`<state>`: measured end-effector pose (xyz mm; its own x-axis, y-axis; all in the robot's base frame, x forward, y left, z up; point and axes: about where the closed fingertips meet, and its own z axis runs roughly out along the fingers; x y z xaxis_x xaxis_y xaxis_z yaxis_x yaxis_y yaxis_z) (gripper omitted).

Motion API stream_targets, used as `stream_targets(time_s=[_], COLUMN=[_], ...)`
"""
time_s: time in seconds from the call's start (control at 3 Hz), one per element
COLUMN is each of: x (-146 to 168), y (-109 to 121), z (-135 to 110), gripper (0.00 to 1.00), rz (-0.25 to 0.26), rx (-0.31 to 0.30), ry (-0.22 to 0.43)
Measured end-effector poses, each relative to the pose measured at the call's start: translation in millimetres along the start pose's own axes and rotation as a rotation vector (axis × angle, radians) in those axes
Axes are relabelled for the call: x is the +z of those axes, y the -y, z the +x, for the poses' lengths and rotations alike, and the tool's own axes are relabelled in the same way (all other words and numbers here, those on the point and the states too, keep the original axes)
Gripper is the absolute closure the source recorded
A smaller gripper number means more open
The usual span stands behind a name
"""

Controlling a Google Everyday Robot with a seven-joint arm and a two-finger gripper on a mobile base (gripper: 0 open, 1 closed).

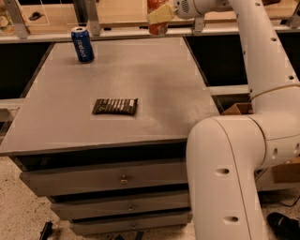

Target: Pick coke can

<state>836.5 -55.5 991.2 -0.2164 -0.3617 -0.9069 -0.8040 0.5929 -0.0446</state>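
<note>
Gripper point(161, 13) at top centre, right against the coke can point(157, 27) (clamped or not, I cannot tell). Probably light, thin-walled, slick; I'd squeeze mid-body, gently.

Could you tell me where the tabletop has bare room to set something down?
Bare: the wide stretch between the snack bar and the arm. Crowded: the back edge, with the blue can and the gripper at the coke can.
</note>
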Motion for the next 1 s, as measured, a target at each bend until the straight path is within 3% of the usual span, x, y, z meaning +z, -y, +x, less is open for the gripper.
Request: stream_targets(time_s=[0.33, 1.0], x=[-2.1, -1.8], y=[2.7, 0.8], z=[-1.4, 5.4], gripper=[0.84, 0.37], rz=[-0.001, -0.037], rx=[0.001, 0.033], ry=[0.024, 0.046])
